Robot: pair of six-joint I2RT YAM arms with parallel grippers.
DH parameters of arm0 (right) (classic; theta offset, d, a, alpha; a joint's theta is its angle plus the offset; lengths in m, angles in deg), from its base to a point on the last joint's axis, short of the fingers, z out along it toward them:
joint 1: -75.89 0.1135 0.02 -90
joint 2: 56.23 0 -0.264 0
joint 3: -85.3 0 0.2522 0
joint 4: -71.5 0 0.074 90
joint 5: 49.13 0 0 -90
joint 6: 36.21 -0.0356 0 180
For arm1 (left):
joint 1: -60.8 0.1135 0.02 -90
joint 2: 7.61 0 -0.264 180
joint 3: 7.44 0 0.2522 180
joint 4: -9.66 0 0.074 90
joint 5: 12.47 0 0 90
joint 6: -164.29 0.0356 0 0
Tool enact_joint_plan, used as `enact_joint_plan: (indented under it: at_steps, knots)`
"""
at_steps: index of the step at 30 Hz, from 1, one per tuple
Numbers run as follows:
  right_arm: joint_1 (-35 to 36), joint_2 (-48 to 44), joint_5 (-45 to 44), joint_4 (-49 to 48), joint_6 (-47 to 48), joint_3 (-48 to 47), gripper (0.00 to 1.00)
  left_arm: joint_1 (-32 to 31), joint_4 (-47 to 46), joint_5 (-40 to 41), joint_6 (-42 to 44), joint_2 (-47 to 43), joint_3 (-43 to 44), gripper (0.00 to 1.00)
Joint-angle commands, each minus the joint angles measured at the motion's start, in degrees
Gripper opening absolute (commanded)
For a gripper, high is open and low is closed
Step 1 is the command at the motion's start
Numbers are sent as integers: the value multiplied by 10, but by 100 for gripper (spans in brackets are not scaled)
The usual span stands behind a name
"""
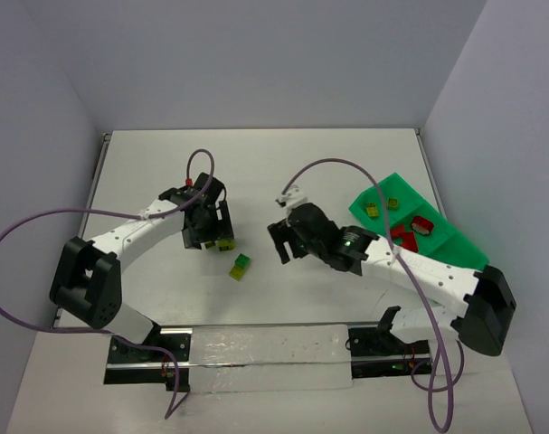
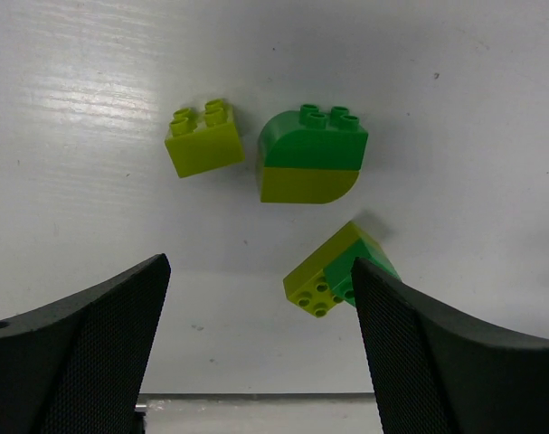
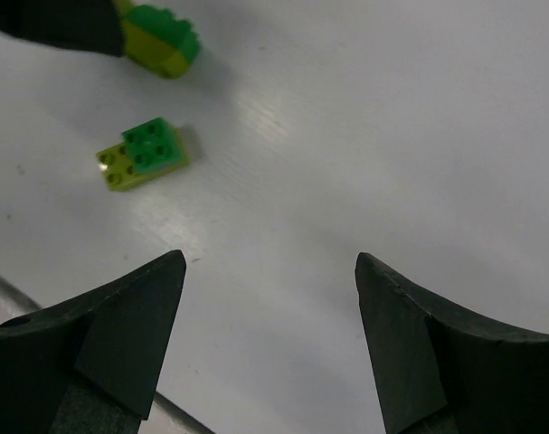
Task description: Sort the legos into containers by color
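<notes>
My left gripper (image 1: 204,237) is open and empty, just above the table. In its wrist view it (image 2: 260,267) faces three legos: a small yellow-green brick (image 2: 204,137), a rounded dark green on yellow-green stack (image 2: 312,155), and a tilted yellow-green and green stack (image 2: 340,269) beside the right finger. That last stack lies between the arms (image 1: 241,265). My right gripper (image 1: 281,244) is open and empty (image 3: 271,262); the two-colour stack (image 3: 146,154) lies ahead to its left. The bright green tray (image 1: 455,242) at the right holds yellow-green bricks (image 1: 372,210) and red bricks (image 1: 422,224) in separate compartments.
The left gripper's black body (image 3: 57,23) shows at the top left of the right wrist view, over the rounded stack (image 3: 161,41). A metal rail (image 1: 256,353) runs along the table's near edge. Grey walls enclose the table on three sides.
</notes>
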State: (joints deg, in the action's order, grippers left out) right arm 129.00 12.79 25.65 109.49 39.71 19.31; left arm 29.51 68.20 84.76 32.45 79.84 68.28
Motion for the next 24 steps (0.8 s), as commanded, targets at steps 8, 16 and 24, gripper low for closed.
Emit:
enact_joint_plan:
  at_steps: [8,16,24]
  knots:
    - [88,185,128,-130,158,-101,82,37,61,40,-12,-88,73,91]
    - [88,301,115,-137,145,-161,80,56,73,59,-25,-119,91,91]
    - [81,341,100,-142,100,-162,76,62,73,66,-21,-131,80,91]
